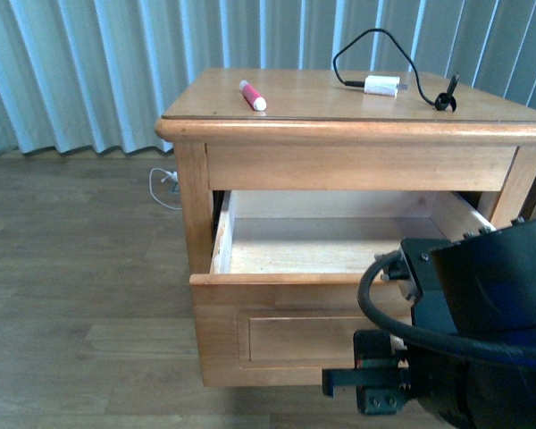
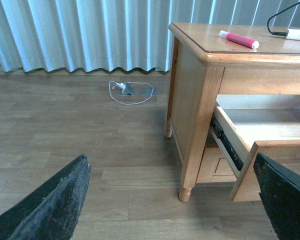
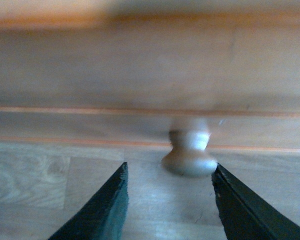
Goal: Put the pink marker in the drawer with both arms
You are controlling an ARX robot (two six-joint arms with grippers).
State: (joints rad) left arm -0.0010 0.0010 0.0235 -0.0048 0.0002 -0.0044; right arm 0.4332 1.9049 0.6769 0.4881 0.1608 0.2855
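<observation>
**Eng:** Nearest thing in your front view is the right arm (image 1: 482,331). It's a black bulk filling the lower right corner and covers part of the drawer (image 1: 277,332) front. The right tool (image 1: 362,382) sits low against that front.

**Op:** Tool state?

**Eng:** Check your right wrist view. The tool is spread, with the round wooden knob (image 3: 190,157) between the jaws, not pinched. The knob sits closer to one finger (image 3: 235,205). The picture is blurred, so I can't tell you whether they touch.

**Op:** Drawer?

**Eng:** Open. The box stands out past the nightstand (image 1: 192,197) frame, and you can see its pale bottom board. The shallower front (image 1: 357,167) above it sits flush.

**Op:** Marker?

**Eng:** The pink marker (image 1: 253,96) is not in the drawer. It lies flat on the nightstand top, on the left half, white cap toward the front edge. It's well apart from the white charger plug (image 1: 381,86) and its black cable (image 1: 445,101), which lie on the right half.

**Op:** Left side?

**Eng:** Your left tool (image 2: 171,156) is spread wide and holds nothing. It hangs over the wood floor (image 2: 65,130), off the nightstand's left side and above the level of the top. It's well apart from the marker. A white cord (image 2: 127,90) lies on the floor by the blinds (image 2: 90,30).
</observation>
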